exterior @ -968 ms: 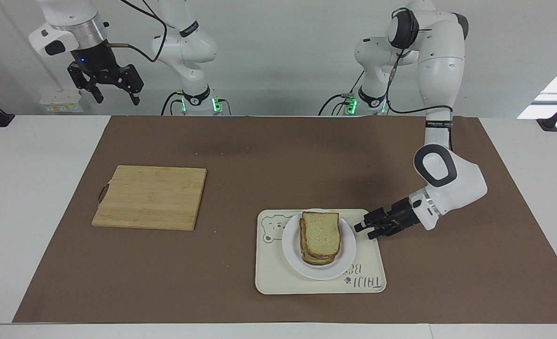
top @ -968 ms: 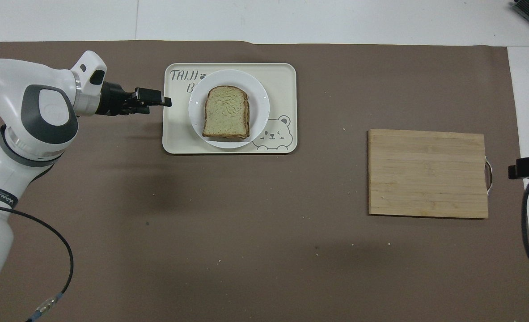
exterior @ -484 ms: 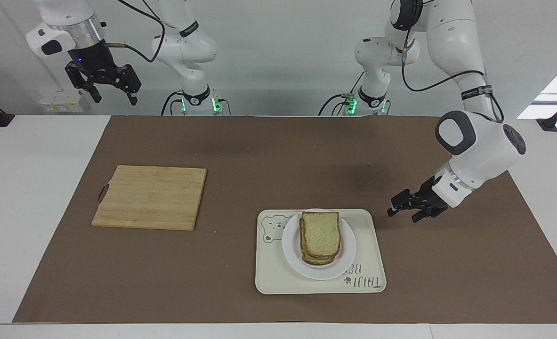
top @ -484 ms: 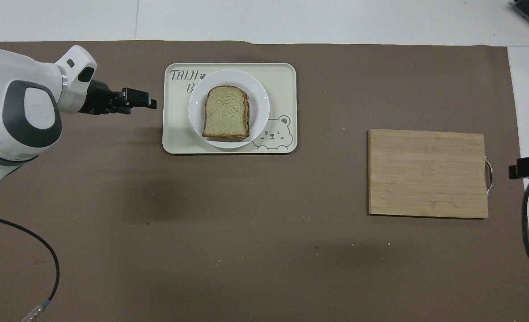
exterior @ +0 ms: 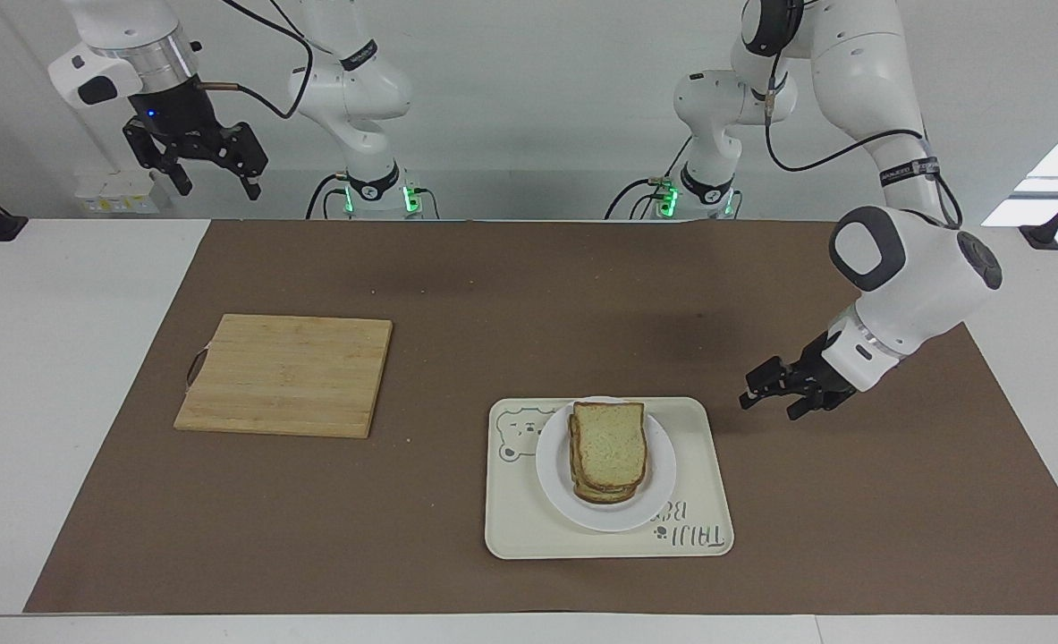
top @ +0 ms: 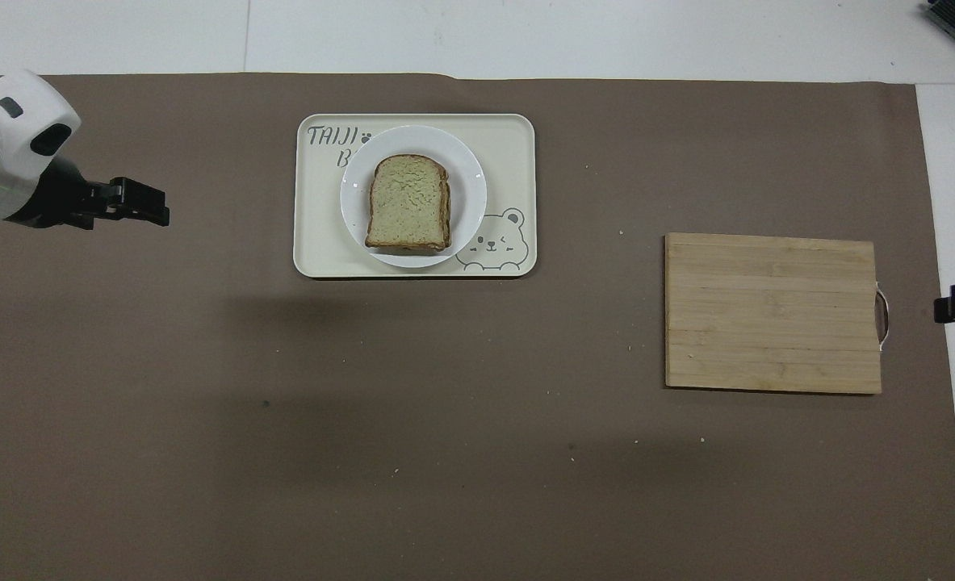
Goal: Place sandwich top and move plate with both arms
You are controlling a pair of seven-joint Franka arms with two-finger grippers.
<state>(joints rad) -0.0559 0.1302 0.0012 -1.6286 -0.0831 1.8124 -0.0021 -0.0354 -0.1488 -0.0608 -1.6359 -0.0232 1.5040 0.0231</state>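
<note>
The sandwich top, a pale speckled slice with a brown crust, lies on a stack of slices on the white plate. The plate stands on a cream tray. In the overhead view the slice covers the stack on the plate. My left gripper is open and empty, in the air over the brown mat beside the tray, toward the left arm's end; it also shows in the overhead view. My right gripper is open and empty, held high over the right arm's end of the table, where that arm waits.
The cream tray with a bear drawing lies under the plate, also in the overhead view. A wooden cutting board lies toward the right arm's end. A brown mat covers the table's middle.
My left gripper has drawn back from the plate's rim, off the tray, toward the left arm's end, and has risen. The sandwich, plate and right arm have stayed put.
</note>
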